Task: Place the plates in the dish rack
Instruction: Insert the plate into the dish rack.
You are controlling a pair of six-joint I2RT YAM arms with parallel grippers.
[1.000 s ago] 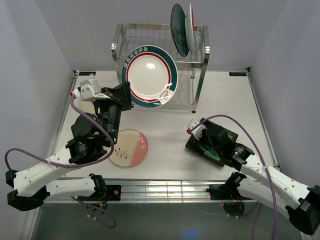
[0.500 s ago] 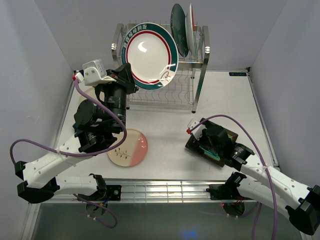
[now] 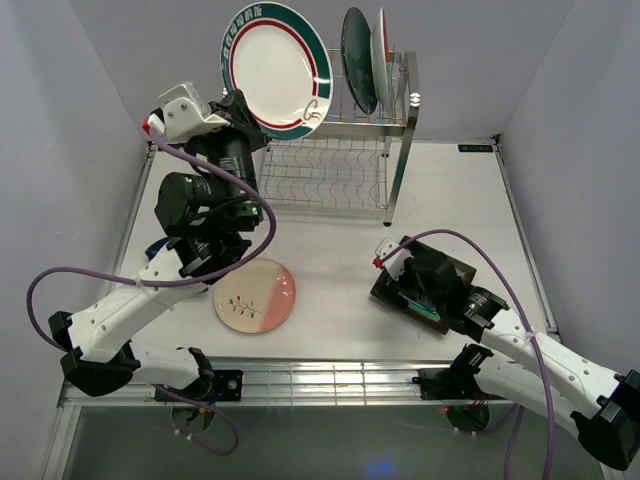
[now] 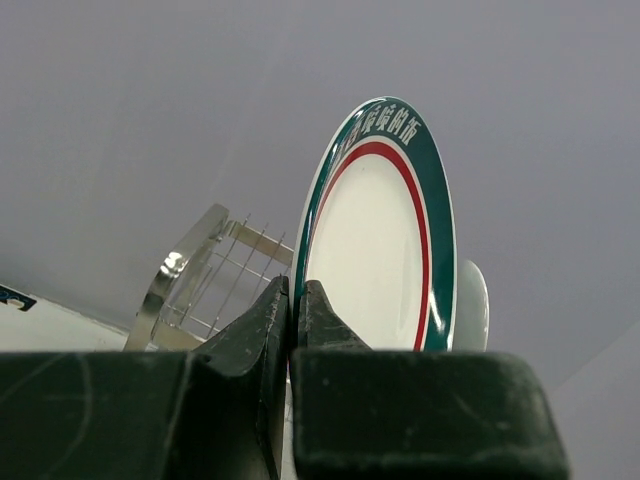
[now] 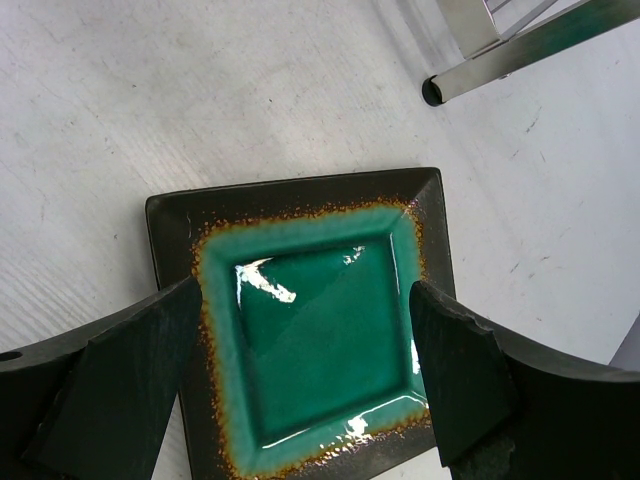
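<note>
My left gripper (image 3: pixel 240 112) is shut on the lower rim of the white plate with the green-red rim (image 3: pixel 272 62) and holds it upright above the top left of the dish rack (image 3: pixel 325 175). In the left wrist view the fingers (image 4: pixel 262 325) pinch that plate (image 4: pixel 375 270), with the rack's top rail (image 4: pixel 185 275) behind. A dark teal plate (image 3: pixel 357 60) and a red-rimmed one (image 3: pixel 381 45) stand in the rack's top right. My right gripper (image 5: pixel 310 370) is open over the square green plate (image 5: pixel 320 320), which lies flat on the table (image 3: pixel 425 290).
A pink-and-cream plate (image 3: pixel 255 295) lies flat on the table in front of the left arm. One rack leg (image 5: pixel 500 60) stands just beyond the square plate. Grey walls close in the table at the back and on both sides.
My left arm has lifted the green-red rimmed plate from in front of the rack's lower tier up and left to above the rack's top. The right arm has not moved.
</note>
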